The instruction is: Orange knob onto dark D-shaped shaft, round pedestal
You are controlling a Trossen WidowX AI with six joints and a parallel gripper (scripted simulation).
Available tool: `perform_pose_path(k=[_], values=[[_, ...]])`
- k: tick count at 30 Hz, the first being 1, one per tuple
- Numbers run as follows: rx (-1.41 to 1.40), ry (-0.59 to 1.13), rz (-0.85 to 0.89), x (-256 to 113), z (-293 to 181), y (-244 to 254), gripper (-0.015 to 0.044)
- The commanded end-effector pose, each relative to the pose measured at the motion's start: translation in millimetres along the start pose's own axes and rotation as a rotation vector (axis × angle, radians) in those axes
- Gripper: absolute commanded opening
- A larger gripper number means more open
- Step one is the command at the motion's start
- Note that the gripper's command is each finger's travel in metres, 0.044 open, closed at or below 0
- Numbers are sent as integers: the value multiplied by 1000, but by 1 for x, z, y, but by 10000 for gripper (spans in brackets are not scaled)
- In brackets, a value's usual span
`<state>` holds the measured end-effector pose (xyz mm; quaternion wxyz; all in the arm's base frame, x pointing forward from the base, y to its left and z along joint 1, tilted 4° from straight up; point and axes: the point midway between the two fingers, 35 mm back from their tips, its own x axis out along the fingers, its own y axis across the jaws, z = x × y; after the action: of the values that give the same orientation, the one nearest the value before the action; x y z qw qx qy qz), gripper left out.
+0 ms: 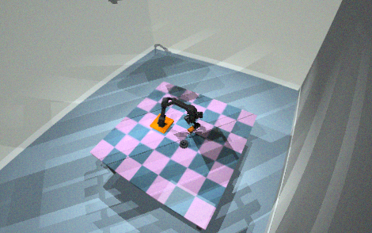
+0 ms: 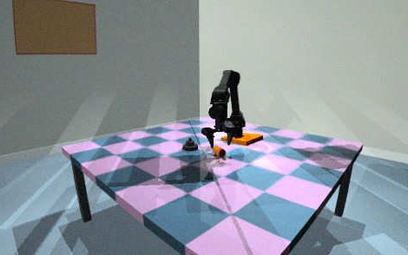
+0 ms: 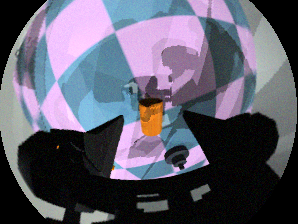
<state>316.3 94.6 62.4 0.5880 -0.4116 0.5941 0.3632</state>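
The orange knob (image 1: 191,129) (image 2: 219,151) (image 3: 151,120) lies on its side on the checkered table, its dark end facing the exterior camera. My gripper (image 2: 220,145) (image 3: 154,115) is open and empty, pointing down just above the knob. In the wrist view the knob shows between the two fingertips, with a gap on each side; contact is not visible. The dark round pedestal (image 1: 184,144) (image 2: 190,146) (image 3: 175,154) stands upright a short way from the knob, with its shaft pointing up and nothing on it. The shaft's flat side cannot be made out.
The arm's orange base plate (image 1: 157,126) (image 2: 255,139) is on the table (image 1: 201,211) (image 2: 233,234) behind the knob as seen from the exterior view. The pedestal is the nearby standing object beside the gripper. Dark shadows of the arm fall across the checkered squares.
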Motion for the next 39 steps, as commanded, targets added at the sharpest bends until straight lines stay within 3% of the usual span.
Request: perform_pose_path(k=[1,21,29,39], values=[[0,0,8,8,0,1,440],[0,0,8,38,-1,2,440],[0,0,8,38,-1,2,240],[0,0,8,38,-1,2,227]])
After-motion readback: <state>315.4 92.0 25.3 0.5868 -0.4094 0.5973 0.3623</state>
